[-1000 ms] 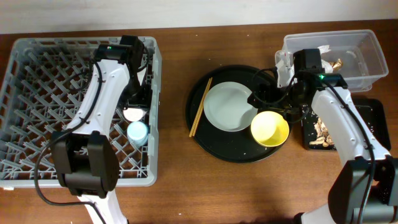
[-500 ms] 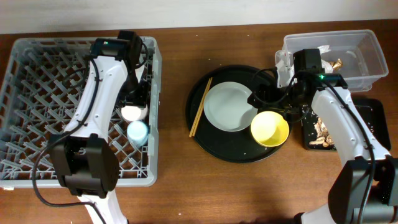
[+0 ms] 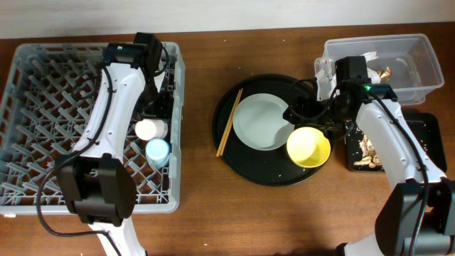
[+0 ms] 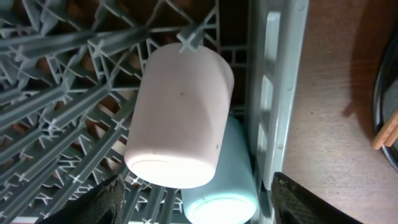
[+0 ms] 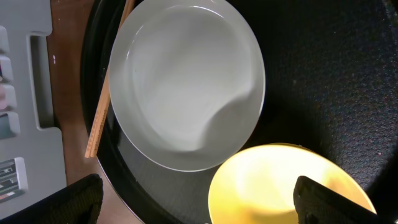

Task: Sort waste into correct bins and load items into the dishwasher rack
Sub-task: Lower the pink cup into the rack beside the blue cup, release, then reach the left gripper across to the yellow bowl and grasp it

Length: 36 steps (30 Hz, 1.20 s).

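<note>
The pink cup (image 3: 150, 129) rests among the pegs at the right side of the grey dishwasher rack (image 3: 43, 85), with the light-blue cup (image 3: 157, 150) right next to it. In the left wrist view the pink cup (image 4: 180, 118) partly covers the light-blue cup (image 4: 221, 190). My left gripper (image 3: 156, 108) hangs open just above them, holding nothing. My right gripper (image 3: 307, 117) is open over the round black tray, between the grey-green plate (image 3: 260, 121) and the yellow bowl (image 3: 308, 147). The chopsticks (image 3: 229, 122) lie at the plate's left.
The large round black tray (image 3: 270, 171) holds the plate, bowl and chopsticks. The clear tub (image 3: 419, 67) stands at the back right with white tissue (image 3: 370, 55) inside. The flat black tray (image 3: 419, 142) in front of it holds food scraps (image 3: 367, 151).
My left gripper has risen a little straight up from the pink cup, leaving the cup lying in the rack. The right arm has not moved.
</note>
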Each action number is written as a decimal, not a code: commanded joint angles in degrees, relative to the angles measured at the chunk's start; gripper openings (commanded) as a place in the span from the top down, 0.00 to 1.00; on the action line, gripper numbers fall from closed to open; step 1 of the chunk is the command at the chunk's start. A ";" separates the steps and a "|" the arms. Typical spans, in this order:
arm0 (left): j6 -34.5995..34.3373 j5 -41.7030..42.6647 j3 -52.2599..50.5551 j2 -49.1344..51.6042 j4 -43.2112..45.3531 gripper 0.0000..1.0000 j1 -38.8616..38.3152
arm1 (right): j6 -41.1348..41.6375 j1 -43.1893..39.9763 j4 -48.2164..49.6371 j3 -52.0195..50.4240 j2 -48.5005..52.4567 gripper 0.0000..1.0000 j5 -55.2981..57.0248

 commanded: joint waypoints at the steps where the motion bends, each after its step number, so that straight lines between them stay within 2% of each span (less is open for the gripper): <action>1: -0.13 1.62 6.58 -0.13 -0.96 0.25 0.04 | -0.63 0.37 0.17 0.17 0.15 0.02 0.50; 7: -0.09 12.70 17.14 -0.15 -1.64 0.27 -1.05 | -0.61 0.28 1.27 0.85 0.04 0.01 0.15; 8: -0.04 12.66 17.29 -0.15 -1.64 0.27 -1.55 | -0.61 0.20 0.98 1.51 -0.13 0.01 -0.46; 10: 0.35 12.46 17.29 -0.15 -1.70 0.27 -2.64 | -0.61 0.20 -0.39 3.45 -0.85 0.10 -1.01; 13: 1.86 12.46 17.29 -0.26 -1.68 0.27 -4.66 | 0.28 0.20 -6.05 7.96 -3.56 0.16 1.95; 18: 2.05 12.48 17.27 -0.26 -1.90 0.27 -8.50 | 8.13 0.22 -18.88 10.67 -9.62 0.18 20.46; 27: 2.03 12.50 16.87 0.66 0.81 0.27 -14.21 | 9.86 0.00 -22.23 8.24 -10.16 0.20 21.73; 30: 2.03 12.50 16.83 3.02 3.02 0.28 -18.67 | 10.27 -2.67 -21.90 8.24 -10.21 0.17 21.22; 32: 2.01 12.55 16.83 4.90 4.74 0.33 -21.73 | 10.64 -5.86 -21.86 8.24 -10.21 0.16 19.98; 36: 2.01 12.68 16.83 8.59 8.15 0.33 -27.91 | 10.62 -13.42 -21.88 8.24 -10.21 0.13 17.99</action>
